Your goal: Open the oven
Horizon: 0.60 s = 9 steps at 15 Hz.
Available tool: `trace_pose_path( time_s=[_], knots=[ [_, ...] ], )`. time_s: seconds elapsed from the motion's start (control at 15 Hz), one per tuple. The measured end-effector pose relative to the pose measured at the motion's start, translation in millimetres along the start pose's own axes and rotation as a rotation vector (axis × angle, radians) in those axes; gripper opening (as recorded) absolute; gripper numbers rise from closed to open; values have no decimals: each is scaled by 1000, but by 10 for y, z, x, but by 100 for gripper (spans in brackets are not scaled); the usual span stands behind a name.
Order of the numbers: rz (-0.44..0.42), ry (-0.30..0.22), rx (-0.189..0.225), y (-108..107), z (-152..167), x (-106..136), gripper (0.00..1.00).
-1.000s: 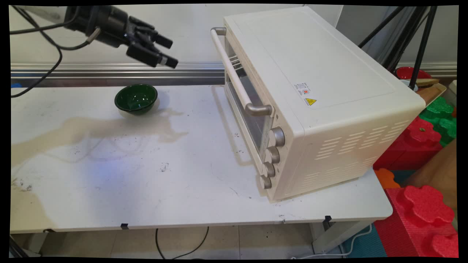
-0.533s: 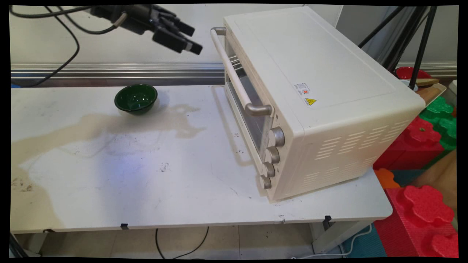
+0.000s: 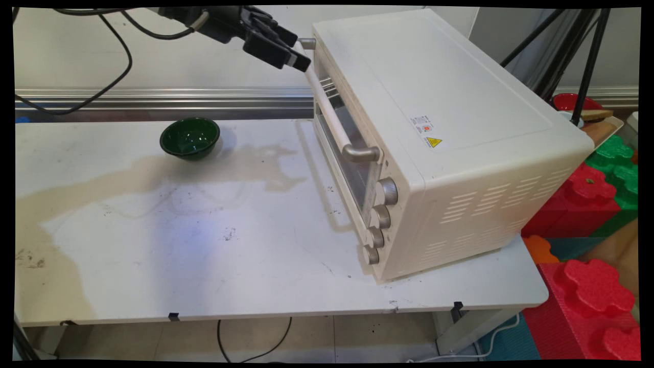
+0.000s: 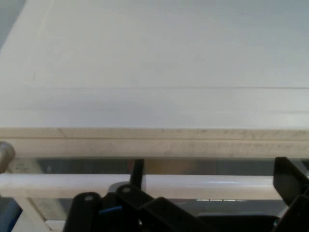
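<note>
A cream toaster oven [image 3: 434, 102] stands on the right half of the white table [image 3: 230, 255] with its door closed. My black gripper [image 3: 297, 51] is high up at the far end of the oven's long door handle [image 3: 332, 112], open and holding nothing. In the hand view the two fingers [image 4: 137, 169] stand wide apart in front of the pale handle bar [image 4: 207, 186], which runs across between them below the oven's top edge [image 4: 154, 133]. Whether the fingers touch the bar cannot be told. A dark green bowl [image 3: 190, 137] sits on the table at the back left, well below the gripper.
Several round knobs [image 3: 380, 217] line the oven's near front corner. Black cables [image 3: 117, 61] hang from the arm over the back left. Red and green foam blocks [image 3: 587, 286] and black tripod legs [image 3: 587, 61] stand off the table's right edge.
The gripper has travelled right and slightly up, from above the green bowl to the far end of the oven's door handle. The bowl and oven have not moved.
</note>
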Motion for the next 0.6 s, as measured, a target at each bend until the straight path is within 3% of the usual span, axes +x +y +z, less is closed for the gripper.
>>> trace_pose_path(
  time_s=[0.07, 0.13, 0.6],
  knots=[
    [0, -3, -3, 9, 36, 19, 100],
    [0, -6, -5, 18, 61, 29, 0],
    [-6, -30, -19, 80, 240, 86, 0]
  ],
)
